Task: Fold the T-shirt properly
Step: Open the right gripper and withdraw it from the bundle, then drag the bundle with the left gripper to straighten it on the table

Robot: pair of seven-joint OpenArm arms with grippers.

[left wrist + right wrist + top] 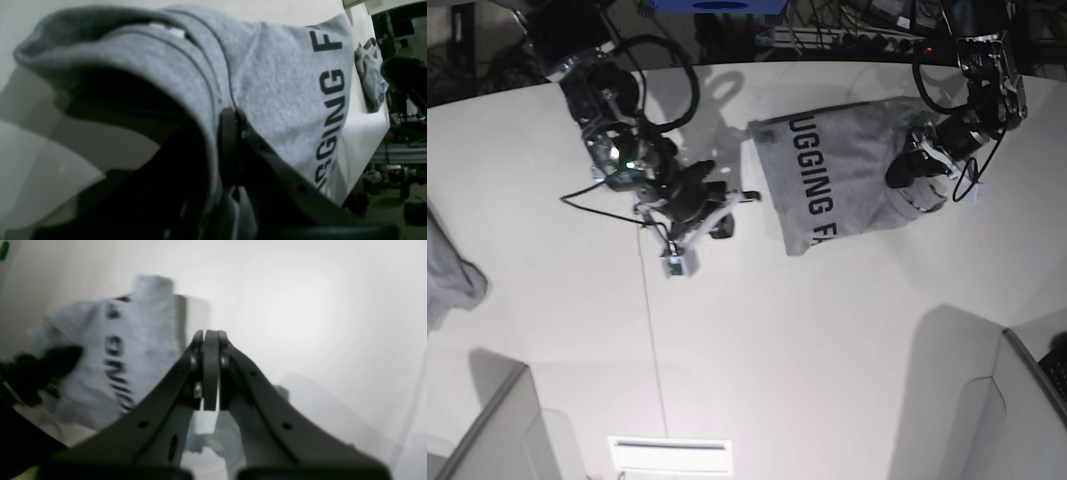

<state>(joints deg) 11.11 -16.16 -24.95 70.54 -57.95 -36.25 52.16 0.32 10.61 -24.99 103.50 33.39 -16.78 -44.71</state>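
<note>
A: Item one, the T-shirt (837, 175). Location?

B: It lies on the white bench (757, 340), toward the far side, partly folded into a rough rectangle. Its right edge, as the base view shows it, is bunched and lifted at the left hand (905, 170).

A: Condition of that hand?

B: The left hand is clenched on the T-shirt; the wrist view shows the dark fingers (228, 146) pinching a thick fold of grey cloth, with the ribbed collar arching over them. The hold is probably meant to carry that side across the body of the shirt for the next fold.

A: Item two, the right hand (210, 340)?

B: Clenched, with nothing between the fingertips. It is moving well above the bench just beside the shirt's opposite edge, not touching the cloth as far as the base view shows. Likely it is drawing away from that edge.

A: Appearance of the shirt?

B: Heather-grey knit, black block capitals running along the upper face, reading in part "UGGING". The surface is fairly smooth near the lettering and rumpled at the gripped side.

A: Anything else listed?

B: A smaller grey cloth (449, 280) at the bench's left edge, well apart.
</note>
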